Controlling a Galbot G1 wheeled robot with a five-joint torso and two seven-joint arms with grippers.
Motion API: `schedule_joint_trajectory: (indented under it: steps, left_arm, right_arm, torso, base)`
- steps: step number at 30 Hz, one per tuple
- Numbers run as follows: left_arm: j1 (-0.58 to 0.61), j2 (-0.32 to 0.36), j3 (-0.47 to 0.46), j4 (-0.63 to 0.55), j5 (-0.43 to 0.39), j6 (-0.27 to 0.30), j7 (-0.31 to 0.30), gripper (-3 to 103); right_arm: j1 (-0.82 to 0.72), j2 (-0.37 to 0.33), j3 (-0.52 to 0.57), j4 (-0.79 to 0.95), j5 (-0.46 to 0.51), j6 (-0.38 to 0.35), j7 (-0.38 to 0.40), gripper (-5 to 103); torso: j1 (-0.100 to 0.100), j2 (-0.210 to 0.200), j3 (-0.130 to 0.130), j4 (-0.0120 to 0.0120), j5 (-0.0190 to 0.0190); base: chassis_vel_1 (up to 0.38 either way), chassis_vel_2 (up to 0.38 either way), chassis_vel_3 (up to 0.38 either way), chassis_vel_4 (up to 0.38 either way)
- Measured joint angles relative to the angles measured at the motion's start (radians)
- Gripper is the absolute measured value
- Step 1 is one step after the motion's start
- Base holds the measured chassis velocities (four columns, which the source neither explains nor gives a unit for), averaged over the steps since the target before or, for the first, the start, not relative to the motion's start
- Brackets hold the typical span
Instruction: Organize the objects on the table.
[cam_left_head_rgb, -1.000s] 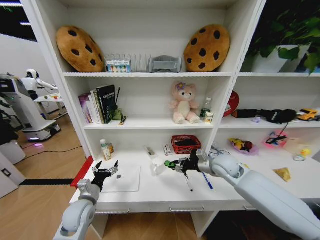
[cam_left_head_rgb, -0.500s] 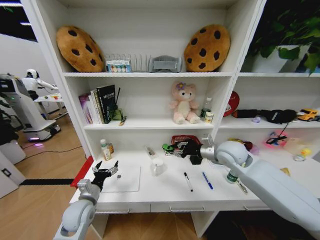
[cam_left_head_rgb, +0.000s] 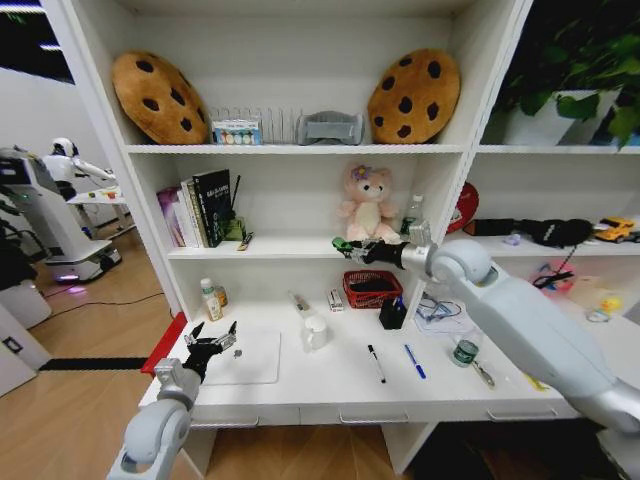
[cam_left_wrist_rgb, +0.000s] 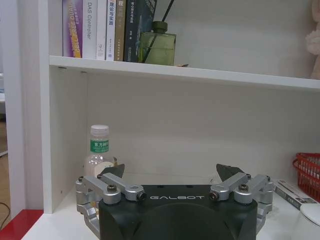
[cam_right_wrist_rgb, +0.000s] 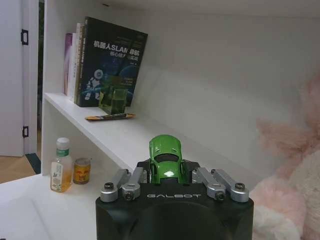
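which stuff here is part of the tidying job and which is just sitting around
Part of the job:
green toy car, gripped in the right hand
black pen
blue pen
green-labelled bottle
desk

Just lying about:
pink plush bear
cookie cushions
books
red basket

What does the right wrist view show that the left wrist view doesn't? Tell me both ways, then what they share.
Right wrist view alone: the right gripper shut on a green toy car, level with the shelf, beside the pink plush bear. Left wrist view alone: the open left gripper low over the table, and a red basket. Both: the books and the green-labelled bottle.
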Motion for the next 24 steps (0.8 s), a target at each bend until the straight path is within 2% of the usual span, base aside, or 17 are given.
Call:
schedule_joint_trajectory:
  steps: [3,6,8,9,11,19,24]
  left_arm:
    - [0.0,0.0,0.0,0.0,0.0,0.0,0.0,100]
    - [0.0,0.0,0.0,0.0,0.0,0.0,0.0,100]
    - [0.0,0.0,0.0,0.0,0.0,0.0,0.0,100]
    - [0.0,0.0,0.0,0.0,0.0,0.0,0.0,100]
    - [0.0,0.0,0.0,0.0,0.0,0.0,0.0,100]
    - [0.0,0.0,0.0,0.0,0.0,0.0,0.0,100]
    - [0.0,0.0,0.0,0.0,0.0,0.0,0.0,100]
  right_arm:
    - [0.122,0.098,-0.102,-0.191,-0.029,0.018,-0.03,33]
    - [0.151,0.12,-0.124,-0.232,-0.038,0.022,-0.04,33]
    - [0.227,0.185,-0.176,-0.359,-0.071,0.039,-0.076,33]
    - [0.227,0.185,-0.176,-0.359,-0.071,0.039,-0.076,33]
    - [0.269,0.233,-0.195,-0.452,-0.106,0.051,-0.1,33]
    - [0.327,0.324,-0.232,-0.597,-0.116,0.063,-0.11,33]
    - [0.328,0.345,-0.251,-0.623,-0.103,0.068,-0.084,33]
  torso:
    - [0.0,0.0,0.0,0.0003,0.0003]
    - [0.0,0.0,0.0,0.0002,-0.0004]
    - [0.0,0.0,0.0,0.0003,-0.0002]
    - [0.0,0.0,0.0,0.0003,-0.0002]
    - [0.0,0.0,0.0,0.0,-0.0001]
    - [0.0,0.0,0.0,0.0002,-0.0001]
    - [0.0,0.0,0.0,0.0001,0.0]
  base:
    - [0.0,0.0,0.0,0.0]
    - [0.0,0.0,0.0,0.0]
    - [0.0,0.0,0.0,0.0]
    - [0.0,0.0,0.0,0.0]
    - [0.0,0.0,0.0,0.0]
    - [0.0,0.0,0.0,0.0]
    - [0.0,0.0,0.0,0.0]
